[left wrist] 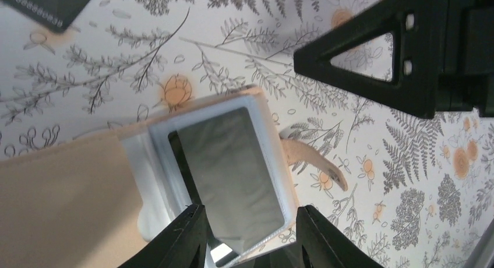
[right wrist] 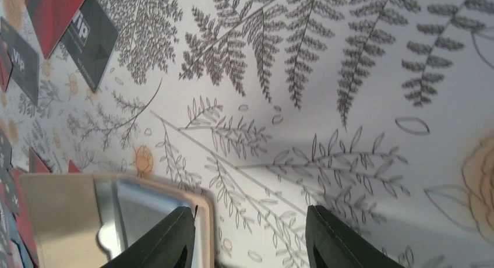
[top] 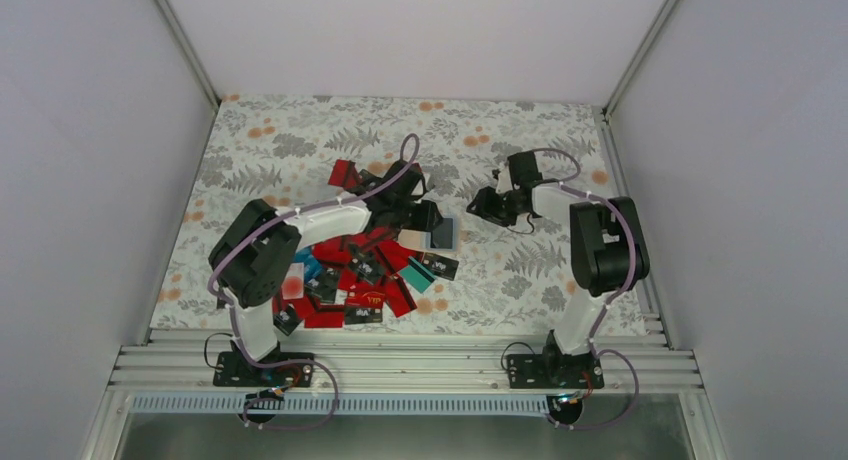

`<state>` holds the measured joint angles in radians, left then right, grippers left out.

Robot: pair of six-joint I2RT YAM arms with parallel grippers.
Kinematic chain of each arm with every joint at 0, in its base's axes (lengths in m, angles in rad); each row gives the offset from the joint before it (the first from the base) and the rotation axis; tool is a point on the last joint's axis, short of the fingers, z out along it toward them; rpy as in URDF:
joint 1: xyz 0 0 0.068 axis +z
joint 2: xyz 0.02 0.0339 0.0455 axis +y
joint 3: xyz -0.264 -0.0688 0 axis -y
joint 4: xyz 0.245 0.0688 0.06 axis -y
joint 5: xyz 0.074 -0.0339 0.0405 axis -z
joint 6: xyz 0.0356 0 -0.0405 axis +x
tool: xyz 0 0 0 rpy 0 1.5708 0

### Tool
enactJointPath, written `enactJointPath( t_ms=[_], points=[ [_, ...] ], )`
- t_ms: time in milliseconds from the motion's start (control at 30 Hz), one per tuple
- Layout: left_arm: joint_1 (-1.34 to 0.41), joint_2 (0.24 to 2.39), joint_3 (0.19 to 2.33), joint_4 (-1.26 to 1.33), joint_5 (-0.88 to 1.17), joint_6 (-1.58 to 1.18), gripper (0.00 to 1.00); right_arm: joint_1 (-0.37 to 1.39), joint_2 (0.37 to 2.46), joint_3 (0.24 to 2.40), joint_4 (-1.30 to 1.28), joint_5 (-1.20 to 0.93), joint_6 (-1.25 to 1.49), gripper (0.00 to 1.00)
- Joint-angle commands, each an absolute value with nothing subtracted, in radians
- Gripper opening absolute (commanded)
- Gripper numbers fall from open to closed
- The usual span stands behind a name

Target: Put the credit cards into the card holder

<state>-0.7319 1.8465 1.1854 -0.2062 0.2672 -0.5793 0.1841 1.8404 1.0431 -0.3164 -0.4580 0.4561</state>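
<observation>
near the middle of the surface (top: pixel 300 140), the card holder (top: pixel 443 235) is found opened out, its tan flap toward the left arm and its clear sleeve toward the right arm, so its long axis is laid from one arm to the other. the sleeve's end is flanked by the left gripper (left wrist: pixel 250 247); whether it is pinched cannot be told. the right gripper (right wrist: pixel 250 242) is seen with jaws apart and nothing between them, the holder just beside one finger, on its left. the credit cards (top: pixel 350 275) are heaped toward the near left corner, beyond the holder from the right gripper; those just at the holder's near side are judged its shortest reach.
</observation>
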Motion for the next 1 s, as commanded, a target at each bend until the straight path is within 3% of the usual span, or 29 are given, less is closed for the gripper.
enactJointPath(
  t_ms=[0, 333, 533, 667, 967],
  points=[
    [-0.736, 1.893, 1.246, -0.235, 0.233, -0.519, 0.37, 0.187, 1.754, 1.015, -0.367, -0.475, 0.425, 0.50],
    [-0.736, 1.978, 1.292, -0.246, 0.233, -0.480, 0.15, 0.291, 1.618, 0.934, -0.333, -0.674, 0.448, 0.50],
    [-0.733, 2.009, 1.289, -0.241, 0.227, -0.478, 0.07, 0.339, 1.622, 0.905, -0.308, -0.662, 0.488, 0.47],
    [-0.734, 2.030, 1.285, -0.232, 0.227, -0.477, 0.03, 0.339, 1.682, 0.901, -0.301, -0.628, 0.502, 0.41],
    [-0.731, 2.053, 1.255, -0.214, 0.229, -0.482, 0.02, 0.339, 1.768, 0.895, -0.255, -0.634, 0.514, 0.40]
  ],
)
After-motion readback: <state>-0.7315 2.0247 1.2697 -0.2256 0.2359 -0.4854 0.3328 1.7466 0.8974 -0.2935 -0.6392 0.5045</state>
